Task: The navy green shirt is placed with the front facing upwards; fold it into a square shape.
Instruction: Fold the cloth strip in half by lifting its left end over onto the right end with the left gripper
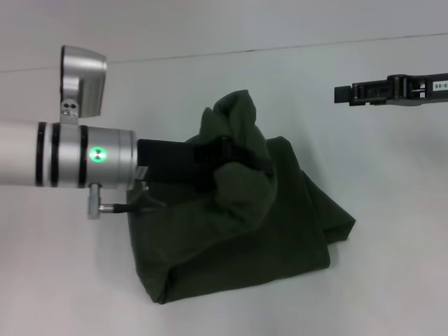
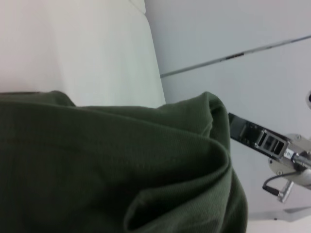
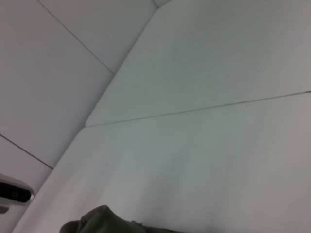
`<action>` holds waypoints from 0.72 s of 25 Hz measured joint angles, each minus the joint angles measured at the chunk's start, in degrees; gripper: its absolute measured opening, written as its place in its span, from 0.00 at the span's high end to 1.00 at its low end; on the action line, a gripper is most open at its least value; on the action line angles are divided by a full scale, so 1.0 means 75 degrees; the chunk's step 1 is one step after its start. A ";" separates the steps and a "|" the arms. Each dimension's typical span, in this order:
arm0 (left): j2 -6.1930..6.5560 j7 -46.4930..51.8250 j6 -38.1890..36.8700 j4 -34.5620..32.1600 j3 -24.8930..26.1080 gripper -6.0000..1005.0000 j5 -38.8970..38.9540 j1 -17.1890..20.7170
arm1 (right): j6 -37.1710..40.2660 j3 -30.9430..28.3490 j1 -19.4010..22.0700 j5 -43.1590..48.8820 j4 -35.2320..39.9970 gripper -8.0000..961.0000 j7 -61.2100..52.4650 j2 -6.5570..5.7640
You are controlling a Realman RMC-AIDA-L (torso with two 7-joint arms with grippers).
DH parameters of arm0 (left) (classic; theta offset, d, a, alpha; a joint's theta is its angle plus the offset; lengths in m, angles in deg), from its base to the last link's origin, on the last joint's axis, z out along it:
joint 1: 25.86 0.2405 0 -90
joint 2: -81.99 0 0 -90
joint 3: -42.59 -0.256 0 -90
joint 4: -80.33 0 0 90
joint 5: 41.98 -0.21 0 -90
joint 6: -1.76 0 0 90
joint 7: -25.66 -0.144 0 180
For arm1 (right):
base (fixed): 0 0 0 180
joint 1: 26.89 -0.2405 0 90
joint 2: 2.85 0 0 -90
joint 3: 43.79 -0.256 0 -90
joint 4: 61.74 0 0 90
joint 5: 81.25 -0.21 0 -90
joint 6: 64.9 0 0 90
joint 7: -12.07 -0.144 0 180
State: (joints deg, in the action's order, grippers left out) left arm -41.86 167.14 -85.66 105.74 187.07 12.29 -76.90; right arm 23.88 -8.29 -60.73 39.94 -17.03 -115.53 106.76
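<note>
The navy green shirt [image 1: 238, 224] lies bunched in a rough, uneven heap on the white table [image 1: 392, 266], and bare tabletop surrounds it on every side, widest toward the robot's right and toward the far edge. The left gripper [image 1: 241, 155] reaches in from the left side of the head view, and its black fingers are pressed together on a raised fold of the shirt, lifting a peak of cloth above the rest of the pile. Just past the fingertips the cloth rises into a soft hump; below and beside them the rest of the heap sags down to the table with a blunt corner sticking out on the robot's right side.

The fabric is matte, dark olive knit with a fine ribbed weave (plain in the left wrist view [image 2: 121, 165], where it fills the lower part of the picture in thick rolled folds). No lettering or collar shows. The left arm's wrist is a brushed silver cylinder with black bands and a green light [image 1: 98, 153].

The right gripper [image 1: 346, 93] hangs well apart from the shirt, over bare table toward the far right, its flat black fingers parted with nothing between them. The right wrist view catches only a small tip of the green cloth [image 3: 97, 221] at the picture's edge. A thin dark seam [image 1: 280, 47] crosses the table beyond both grippers.
</note>
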 joint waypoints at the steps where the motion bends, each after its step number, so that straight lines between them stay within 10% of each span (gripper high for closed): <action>1: -0.0001 -0.0035 0.0146 -0.0125 -0.0017 0.91 0.0087 -0.0010 | -0.0008 0.0000 0.0007 0.0000 -0.0019 0.32 0.0020 -0.0002; 12: 0.0027 0.0153 -0.0017 -0.0252 -0.0313 0.90 0.0321 0.0182 | -0.0185 0.0010 -0.0012 0.0000 -0.0091 0.32 0.0067 -0.0015; 18: -0.0017 0.0175 0.0127 -0.0122 -0.0437 0.54 0.0529 0.0099 | -0.0219 0.0003 -0.0051 0.0000 -0.0101 0.32 0.0018 -0.0017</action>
State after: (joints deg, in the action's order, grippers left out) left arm -41.98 168.45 -84.71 104.83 183.79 16.26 -76.15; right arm 22.24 -8.27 -61.11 39.95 -17.79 -115.39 106.64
